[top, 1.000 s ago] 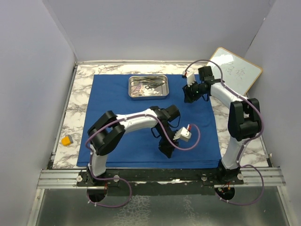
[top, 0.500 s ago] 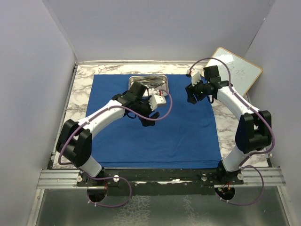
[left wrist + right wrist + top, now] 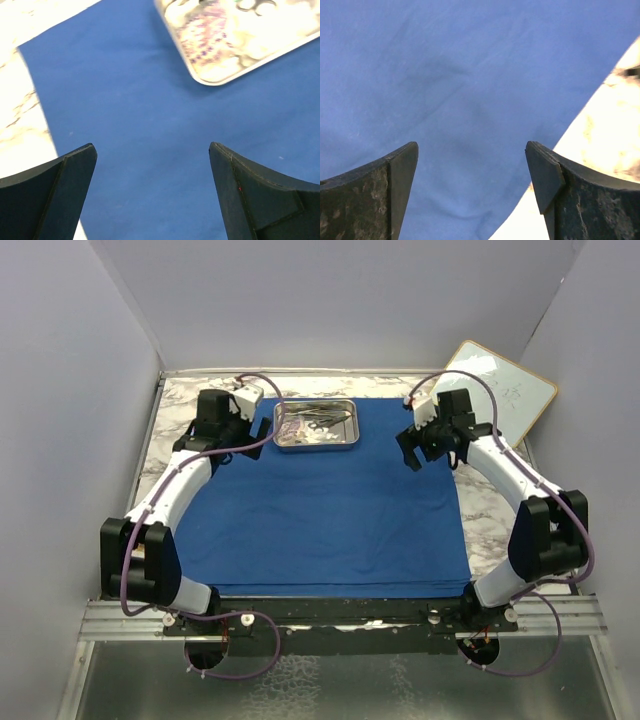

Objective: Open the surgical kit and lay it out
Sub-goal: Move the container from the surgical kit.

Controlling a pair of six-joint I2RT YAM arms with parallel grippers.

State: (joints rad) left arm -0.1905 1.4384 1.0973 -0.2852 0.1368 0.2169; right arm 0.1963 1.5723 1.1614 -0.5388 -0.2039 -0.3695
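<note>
The surgical kit's royal-blue cloth (image 3: 320,510) lies spread flat on the marble table (image 3: 155,475). Its shallow steel tray (image 3: 317,425) with small steel instruments and white gauze sits at the cloth's far middle. My left gripper (image 3: 232,436) hovers open over the cloth's far left part, just left of the tray. In the left wrist view the open gripper (image 3: 152,146) has only cloth (image 3: 125,100) between its fingers, with the tray (image 3: 240,40) ahead to the right. My right gripper (image 3: 412,452) stands open over the cloth's far right part. In the right wrist view that gripper (image 3: 471,145) is empty above the cloth (image 3: 445,75), near its edge.
A wood-framed whiteboard (image 3: 500,385) leans at the back right corner. Grey walls close in the table on the left, back and right. Bare marble (image 3: 605,150) shows right of the cloth and a strip of marble (image 3: 20,115) shows left of it.
The left arm swung from the cloth's near middle up to its far left beside the tray. The right gripper shifted slightly right. Both grippers opened wide.
</note>
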